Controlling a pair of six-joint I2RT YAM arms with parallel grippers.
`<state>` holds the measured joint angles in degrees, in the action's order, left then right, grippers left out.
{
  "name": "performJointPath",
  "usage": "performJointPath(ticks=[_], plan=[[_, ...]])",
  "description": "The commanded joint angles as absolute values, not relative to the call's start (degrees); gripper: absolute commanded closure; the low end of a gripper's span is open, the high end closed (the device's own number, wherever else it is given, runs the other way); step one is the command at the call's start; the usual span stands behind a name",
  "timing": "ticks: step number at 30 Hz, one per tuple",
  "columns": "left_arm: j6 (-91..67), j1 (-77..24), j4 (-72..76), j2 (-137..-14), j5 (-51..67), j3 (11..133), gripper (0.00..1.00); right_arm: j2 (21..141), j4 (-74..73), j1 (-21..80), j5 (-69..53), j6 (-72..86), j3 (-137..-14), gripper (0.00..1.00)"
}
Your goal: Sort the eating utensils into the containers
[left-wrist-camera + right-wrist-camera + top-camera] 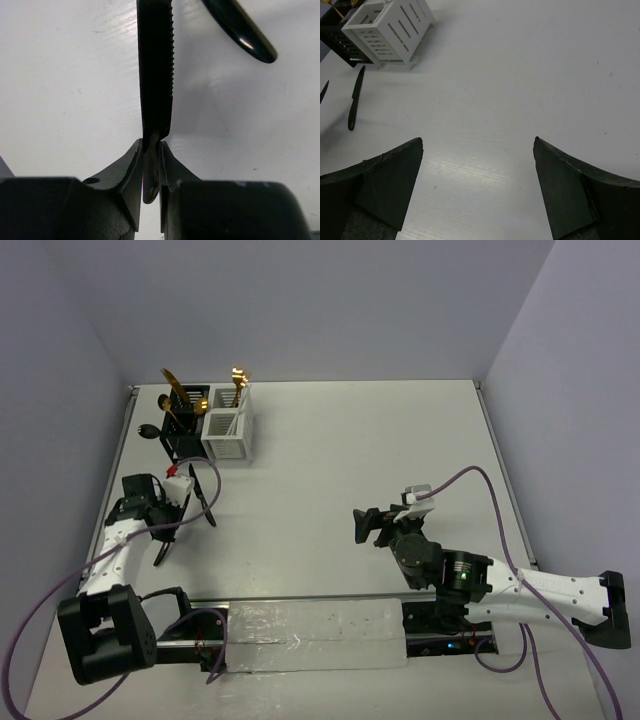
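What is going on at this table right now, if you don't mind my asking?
The left gripper is pinching a black serrated knife. The right gripper hangs open over the table, holding nothing. Gold utensils already stand in the black caddy and white caddy at the far left.

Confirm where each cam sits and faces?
Top external: above and behind, looking down at the table; left arm and right arm show.
Left wrist: faces the table; left gripper shows, shut on a black knife.
Right wrist: low, facing across to the white caddy; open right gripper shows.
Shared: top and right wrist both see that caddy.
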<state>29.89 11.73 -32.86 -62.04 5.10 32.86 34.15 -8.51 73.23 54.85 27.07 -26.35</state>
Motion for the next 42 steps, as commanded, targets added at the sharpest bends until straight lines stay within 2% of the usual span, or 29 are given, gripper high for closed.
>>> performJointPath(ticks=[1, 11, 22, 28, 36, 42], plan=[[32.08, 12.04, -34.45, -58.54, 9.57, 34.10, 1.00, 33.49, -6.50, 72.95, 57.04, 26.28, -28.74, 0.02], [27.34, 12.04, -34.19, -51.77, 14.50, 40.94, 1.00, 35.51, -6.24, 72.86, 56.60, 26.63, -29.44, 0.02], [18.82, 11.95, -31.56, -53.70, 21.97, 51.93, 1.00, 35.51, -5.54, 72.77, 55.72, 28.13, -29.62, 0.02], [9.59, 11.95, -19.09, -60.10, 23.20, 61.77, 1.00, 37.53, -5.18, 72.77, 56.16, 27.33, -31.02, 0.02], [0.53, 9.85, -0.72, -68.98, 20.22, 67.94, 1.00, 39.11, -7.21, 72.77, 57.39, 29.79, -32.78, 0.02], [-3.25, 8.35, 8.25, -82.60, 16.88, 75.48, 1.00, 40.69, -7.99, 72.69, 59.15, 29.79, -34.71, 0.03]])
